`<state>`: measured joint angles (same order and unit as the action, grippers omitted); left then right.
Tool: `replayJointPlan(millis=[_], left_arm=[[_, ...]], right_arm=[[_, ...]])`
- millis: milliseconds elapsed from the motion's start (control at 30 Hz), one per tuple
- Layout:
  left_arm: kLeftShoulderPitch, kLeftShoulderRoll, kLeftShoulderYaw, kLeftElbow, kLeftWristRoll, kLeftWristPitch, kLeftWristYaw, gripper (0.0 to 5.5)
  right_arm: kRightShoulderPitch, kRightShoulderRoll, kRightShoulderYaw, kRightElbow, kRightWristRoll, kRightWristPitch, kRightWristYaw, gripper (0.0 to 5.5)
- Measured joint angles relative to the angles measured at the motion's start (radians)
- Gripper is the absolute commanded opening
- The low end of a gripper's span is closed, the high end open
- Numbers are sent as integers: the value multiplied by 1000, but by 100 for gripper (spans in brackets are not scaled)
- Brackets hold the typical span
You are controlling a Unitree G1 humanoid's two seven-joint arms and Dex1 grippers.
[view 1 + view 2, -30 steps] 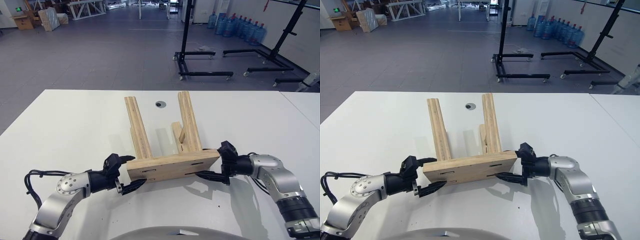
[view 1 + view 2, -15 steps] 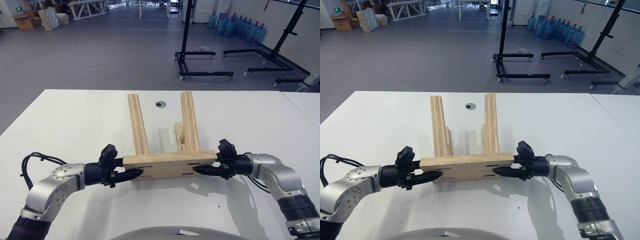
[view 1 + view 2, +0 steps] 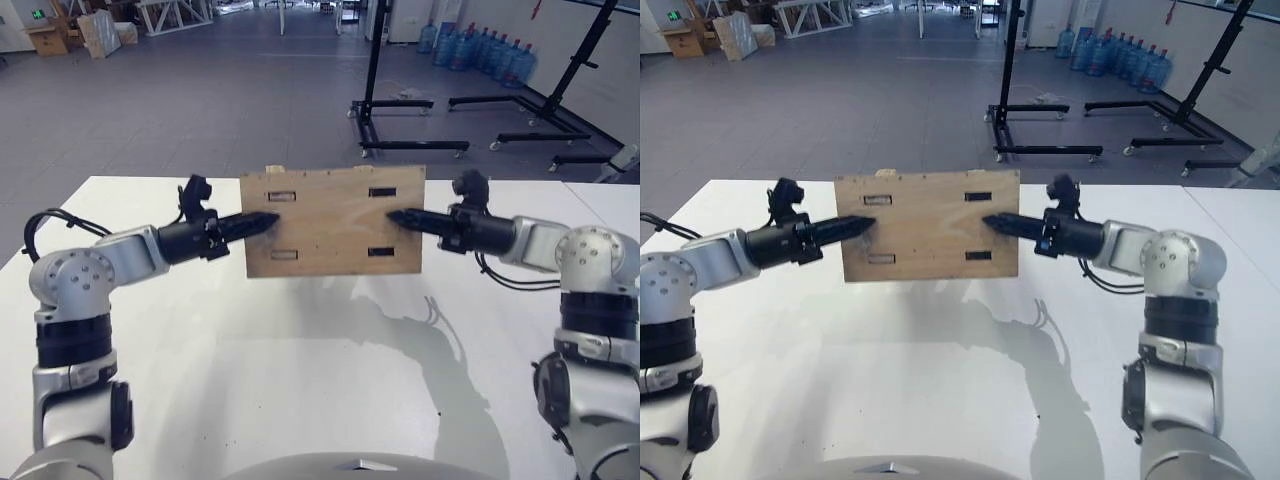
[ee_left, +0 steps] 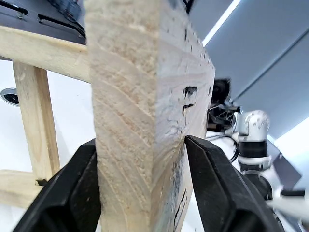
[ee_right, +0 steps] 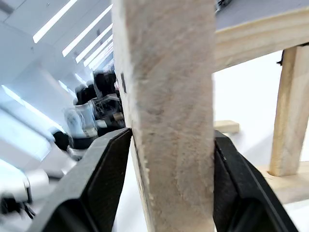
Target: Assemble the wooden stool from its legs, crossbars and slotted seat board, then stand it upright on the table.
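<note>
The assembled wooden stool hangs in the air above the white table [image 3: 330,390], its slotted seat board [image 3: 333,222] facing me and its legs pointing away, hidden behind the board. My left gripper [image 3: 262,219] is shut on the board's left edge, my right gripper [image 3: 402,217] on its right edge. In the left wrist view the black fingers [image 4: 217,183] clamp the board's edge [image 4: 140,121], with a leg [image 4: 34,121] and crossbar beyond. The right wrist view has the fingers [image 5: 104,179] pinching the board's edge [image 5: 169,111] the same way, a leg [image 5: 292,106] behind.
The stool's shadow [image 3: 400,320] falls on the table under it. Beyond the table's far edge lie open floor, black wheeled racks [image 3: 410,100] and blue water bottles [image 3: 480,50].
Both arms have raised the stool off the table, so the seat board now hides the legs, which were lying flat in view before. The head view has shifted slightly.
</note>
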<state>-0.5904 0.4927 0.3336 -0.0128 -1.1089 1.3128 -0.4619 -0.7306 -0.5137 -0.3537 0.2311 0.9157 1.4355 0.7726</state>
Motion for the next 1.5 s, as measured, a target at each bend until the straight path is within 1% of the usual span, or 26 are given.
replayJointPlan(millis=[100,233,300,433,533,567,600,633,700,767,833,867,933,1100,1267,1400,1500], left_arm=[[-112,-77,87,107,-29,58,176,235],[-220,-173,202,195,-54,105,416,234],[-252,-206,249,223,-66,134,508,233],[-308,-232,323,267,-83,183,649,229],[-319,-239,354,281,-81,184,694,224],[-319,-239,360,291,-80,183,696,224],[-319,-239,361,299,-79,183,696,224],[-319,-240,361,304,-71,179,693,254],[-315,-242,359,335,-58,163,676,280],[-301,-248,357,354,-55,140,648,311],[-299,-253,356,374,-52,114,627,350],[-300,-257,356,385,-49,96,619,357],[-305,-258,351,419,-41,63,592,389],[-343,-256,331,524,16,-41,534,463],[-363,-236,313,693,91,-137,460,538],[-365,-222,311,780,109,-191,391,538],[-375,-213,315,814,109,-215,374,538]], right_arm=[[-149,68,-122,149,-32,94,-177,219],[-278,129,-252,311,-39,101,-413,215],[-300,143,-292,355,-18,99,-510,215],[-306,170,-355,372,67,110,-685,215],[-302,205,-401,341,127,120,-806,215],[-291,224,-424,315,153,122,-851,250],[-280,244,-446,293,173,121,-892,263],[-280,259,-465,278,175,117,-929,283],[-277,290,-515,273,174,112,-988,315],[-275,296,-545,293,174,98,-1002,353],[-277,296,-551,318,174,64,-1002,400],[-280,295,-552,335,173,42,-1001,410],[-284,291,-551,373,172,-1,-989,449],[-301,256,-502,472,145,-100,-915,537],[-302,223,-464,547,144,-134,-831,540],[-282,205,-431,649,107,-178,-782,540],[-305,184,-410,717,87,-222,-733,540]])
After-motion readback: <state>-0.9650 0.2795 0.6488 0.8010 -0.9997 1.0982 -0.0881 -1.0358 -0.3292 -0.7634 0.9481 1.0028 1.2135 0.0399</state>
